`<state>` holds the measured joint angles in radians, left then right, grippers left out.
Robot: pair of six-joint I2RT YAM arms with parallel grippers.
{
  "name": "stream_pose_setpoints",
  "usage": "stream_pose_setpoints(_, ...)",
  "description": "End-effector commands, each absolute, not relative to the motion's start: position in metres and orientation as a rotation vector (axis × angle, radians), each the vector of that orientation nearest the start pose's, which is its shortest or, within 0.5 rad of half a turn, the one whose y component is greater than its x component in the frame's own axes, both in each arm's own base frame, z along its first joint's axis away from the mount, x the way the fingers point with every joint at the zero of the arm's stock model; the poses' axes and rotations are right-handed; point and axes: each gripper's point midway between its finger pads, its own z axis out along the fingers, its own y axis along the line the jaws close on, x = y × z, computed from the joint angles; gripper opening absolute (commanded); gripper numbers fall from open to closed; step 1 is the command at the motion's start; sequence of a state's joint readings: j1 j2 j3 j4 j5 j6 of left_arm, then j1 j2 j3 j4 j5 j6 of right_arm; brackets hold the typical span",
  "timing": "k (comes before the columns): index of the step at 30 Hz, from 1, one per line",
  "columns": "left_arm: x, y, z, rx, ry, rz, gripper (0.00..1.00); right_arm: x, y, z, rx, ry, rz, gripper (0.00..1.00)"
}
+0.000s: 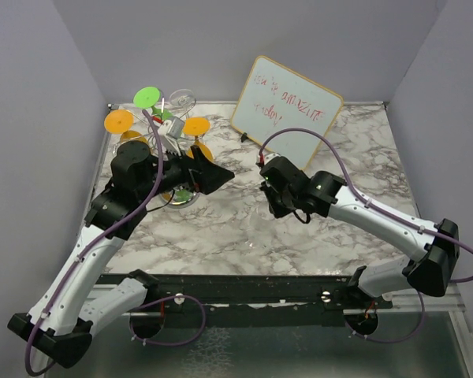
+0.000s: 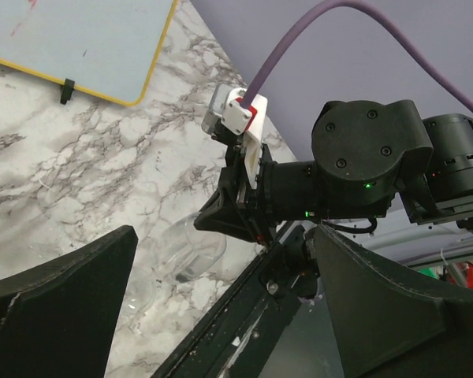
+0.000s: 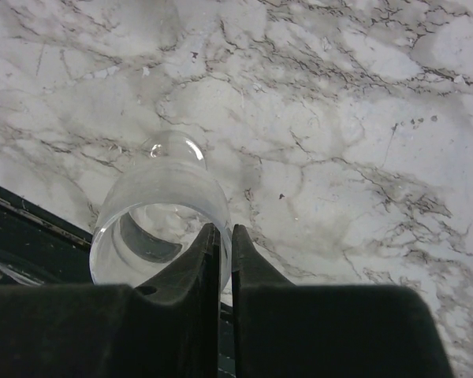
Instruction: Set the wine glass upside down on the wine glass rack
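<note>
A clear wine glass (image 3: 162,205) lies tilted with its open mouth toward my right gripper (image 3: 225,230). That gripper is shut on the glass rim, one finger inside the bowl and one outside. The left wrist view shows the glass (image 2: 191,250) low over the marble under the right gripper (image 2: 213,220). I cannot tell whether it touches the table. The silver wire wine glass rack (image 1: 167,130) stands at the back left. My left gripper (image 1: 221,175) is open and empty just right of the rack, its fingers (image 2: 63,303) spread wide.
Glasses with a green foot (image 1: 147,97) and orange feet (image 1: 118,120) hang on the rack. A whiteboard (image 1: 288,106) leans at the back. The black table-edge rail (image 2: 244,315) runs along the front of the table. Grey walls close in both sides.
</note>
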<state>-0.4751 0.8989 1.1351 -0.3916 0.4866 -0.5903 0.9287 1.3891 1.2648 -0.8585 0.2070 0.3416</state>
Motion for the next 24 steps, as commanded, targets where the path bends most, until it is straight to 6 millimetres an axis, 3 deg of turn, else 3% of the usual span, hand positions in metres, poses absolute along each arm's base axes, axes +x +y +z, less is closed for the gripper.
stream_pose_setpoints(1,0.206,-0.229,0.372,0.25,1.826,-1.19,0.94,0.221,0.234,0.19,-0.626,2.409,0.151,0.05)
stream_pose_setpoints(11,0.201,-0.27,0.357,0.085,1.883,-1.235,0.92,0.242,0.202,0.233,-0.356,2.168,0.122,0.01)
stream_pose_setpoints(15,0.215,-0.276,0.359,-0.09,1.859,-1.247,0.92,0.246,0.186,0.261,-0.21,2.019,0.181,0.01)
stream_pose_setpoints(20,0.237,-0.273,0.362,-0.481,1.783,-1.361,0.91,0.243,0.161,0.303,-0.021,1.806,0.299,0.01)
stream_pose_setpoints(24,0.252,-0.287,0.375,-0.593,1.732,-1.43,0.88,0.234,0.145,0.332,0.072,1.639,0.424,0.01)
